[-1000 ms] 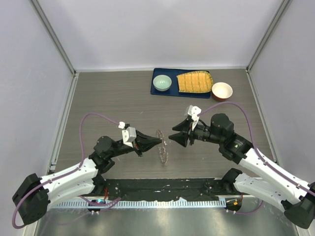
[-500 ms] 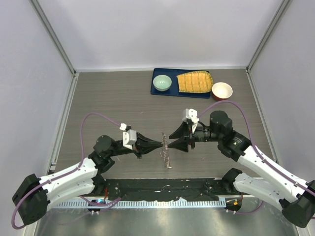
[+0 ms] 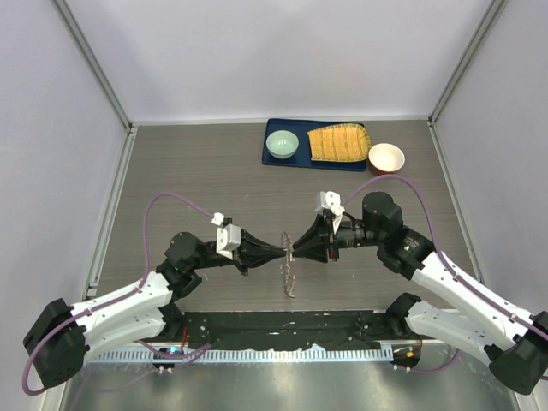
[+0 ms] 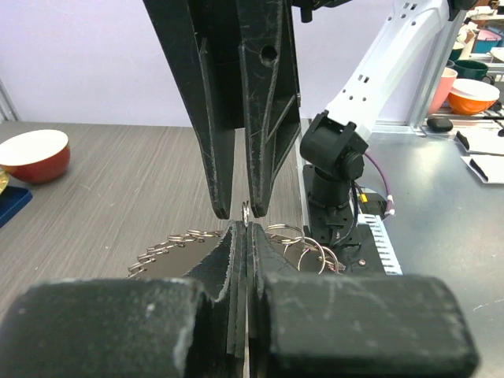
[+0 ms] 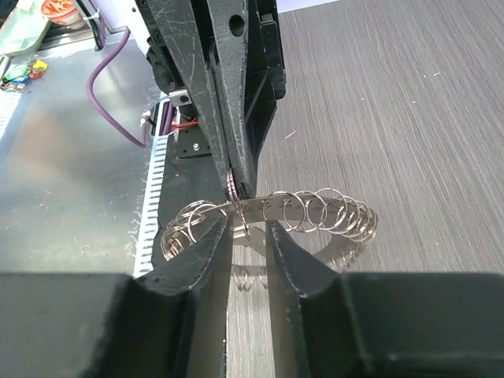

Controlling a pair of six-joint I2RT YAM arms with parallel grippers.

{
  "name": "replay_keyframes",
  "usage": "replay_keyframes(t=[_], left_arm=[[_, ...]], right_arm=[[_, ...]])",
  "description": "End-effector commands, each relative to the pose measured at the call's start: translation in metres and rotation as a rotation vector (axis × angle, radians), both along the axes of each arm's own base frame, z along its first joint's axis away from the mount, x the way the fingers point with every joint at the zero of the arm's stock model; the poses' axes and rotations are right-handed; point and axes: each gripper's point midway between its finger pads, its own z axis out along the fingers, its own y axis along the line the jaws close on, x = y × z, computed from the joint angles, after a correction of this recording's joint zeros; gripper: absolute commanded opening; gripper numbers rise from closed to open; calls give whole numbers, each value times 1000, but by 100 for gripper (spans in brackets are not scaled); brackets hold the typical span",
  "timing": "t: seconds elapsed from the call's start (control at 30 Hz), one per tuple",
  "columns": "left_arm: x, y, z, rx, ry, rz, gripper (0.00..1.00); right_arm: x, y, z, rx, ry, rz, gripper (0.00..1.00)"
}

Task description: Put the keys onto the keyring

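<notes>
- Left gripper [image 3: 279,249]: jaws fully closed, pinching rim of keyring [image 3: 289,272].
- Keyring hangs edge-on above table [image 3: 197,171], mid-workspace, between both gripper tips.
- Right gripper [image 5: 250,228]: jaws narrow but with visible gap, straddling ring band [image 5: 331,213] just beside left fingers; contact with band not resolvable.
- Key: cannot pick out among ring's small loops.
- Tray [image 3: 272,158] and bowls at far edge, close together.

Metal and plastic
Wreath-like grey metal keyring [image 5: 315,211] gleams; black plastic gripper fingers [image 5: 201,264] look scuffed, matt.
</notes>
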Motion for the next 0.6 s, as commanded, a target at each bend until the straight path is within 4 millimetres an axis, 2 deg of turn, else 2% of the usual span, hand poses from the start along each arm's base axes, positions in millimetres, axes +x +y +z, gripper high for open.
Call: replay_keyframes(t=[0.0, 0.3, 0.57], left_arm=[[-6, 0, 42, -104, -106, -25, 0], [-10, 2, 46, -116, -119, -40, 0], [-15, -1, 48, -120, -136, -87, 0]], right_arm=[[2, 3, 22, 41, -53, 15, 24], [1, 3, 18, 32, -45, 23, 1], [-6, 6, 19, 30, -23, 81, 1]])
